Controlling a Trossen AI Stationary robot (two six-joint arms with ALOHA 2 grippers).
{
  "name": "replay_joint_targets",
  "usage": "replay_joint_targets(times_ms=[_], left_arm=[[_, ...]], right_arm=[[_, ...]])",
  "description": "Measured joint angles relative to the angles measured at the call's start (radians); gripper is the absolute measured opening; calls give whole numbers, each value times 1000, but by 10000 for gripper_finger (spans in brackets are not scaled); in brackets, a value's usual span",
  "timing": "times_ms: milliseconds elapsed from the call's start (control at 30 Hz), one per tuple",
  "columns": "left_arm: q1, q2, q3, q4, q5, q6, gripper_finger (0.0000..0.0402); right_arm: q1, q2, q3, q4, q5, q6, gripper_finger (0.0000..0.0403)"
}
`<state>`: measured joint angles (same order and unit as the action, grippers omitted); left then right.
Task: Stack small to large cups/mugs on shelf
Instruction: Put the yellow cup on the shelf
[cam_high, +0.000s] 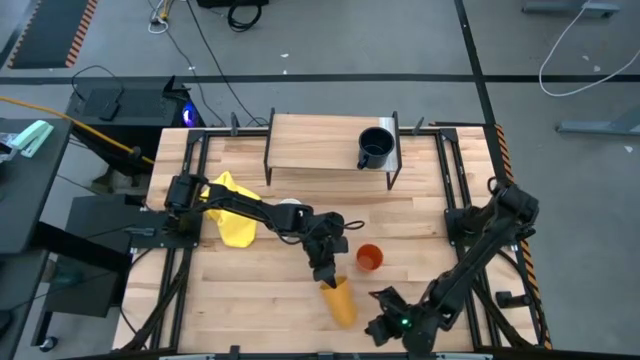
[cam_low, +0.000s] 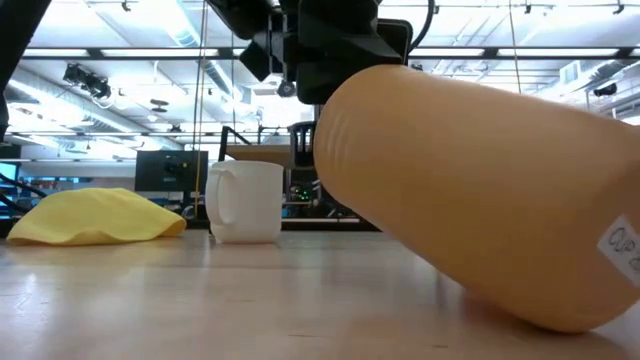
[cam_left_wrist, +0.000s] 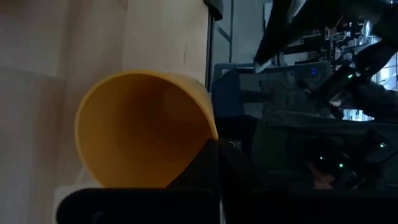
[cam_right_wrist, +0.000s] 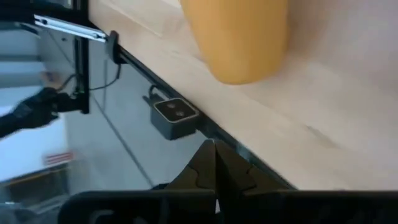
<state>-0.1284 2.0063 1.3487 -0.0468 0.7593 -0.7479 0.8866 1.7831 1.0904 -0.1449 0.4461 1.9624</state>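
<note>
Yellow-orange cup: tilted near the desk front edge, mouth end held up off the table by the left claw, which pinches its rim. Right claw: pressed together, empty, at the front edge just beside the cup's base. Orange-red cup: upright, near the left claw. White mug: upright beside the yellow cloth. Dark mug: on the shelf, right end.
</note>
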Motion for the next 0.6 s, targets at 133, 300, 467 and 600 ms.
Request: replay_joint_targets(times_ms=[133, 300, 467, 600], left_arm=[[0, -12, 0, 0, -8, -1, 2], [-8, -45, 0, -3, -43, 1, 1], [-14, -78, 1, -7, -66, 10, 1], [-22, -89, 1, -4, -82, 12, 1]], right_arm=[[-32, 77, 0, 129, 2, 12, 1], [-50, 119, 0, 172, 37, 35, 0], [-50, 121, 0, 122, 69, 83, 0], [-74, 140, 0, 117, 71, 88, 0]])
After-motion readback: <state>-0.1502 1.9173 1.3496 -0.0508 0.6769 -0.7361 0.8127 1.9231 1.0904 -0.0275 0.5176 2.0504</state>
